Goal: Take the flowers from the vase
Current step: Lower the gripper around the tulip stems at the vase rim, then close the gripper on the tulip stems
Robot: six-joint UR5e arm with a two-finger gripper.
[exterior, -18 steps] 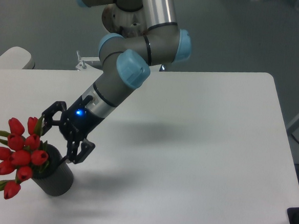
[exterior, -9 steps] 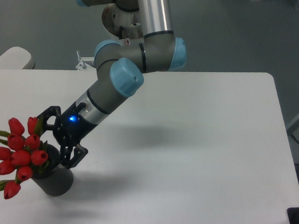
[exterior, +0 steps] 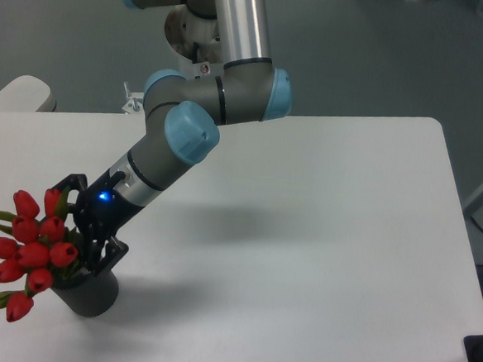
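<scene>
Down and toward 8 o'clock goes the black two-finger tool [exterior: 78, 234] since a second ago, from close beside the bunch to a little further in, while vase and blooms sit where they were. Its fingers are spread apart now, one up by the topmost bud at 11 o'clock, the other down over the rim at 4 o'clock, straddling the stems where they leave the vase; whether either finger touches them, I cannot tell. A blue light glows on the wrist.

The bunch of red closed tulip buds with thin green leaves [exterior: 31, 253] leans out of the short dark grey cylinder vase [exterior: 93, 293] toward 9 o'clock, its leaf tips reaching almost to the left edge of the picture. The vase stands on the white table [exterior: 319, 253] close to its near edge, at 7 o'clock on the top. Broad bare white surface stretches from the vase toward 3 o'clock, all the way to the rounded far corner.
</scene>
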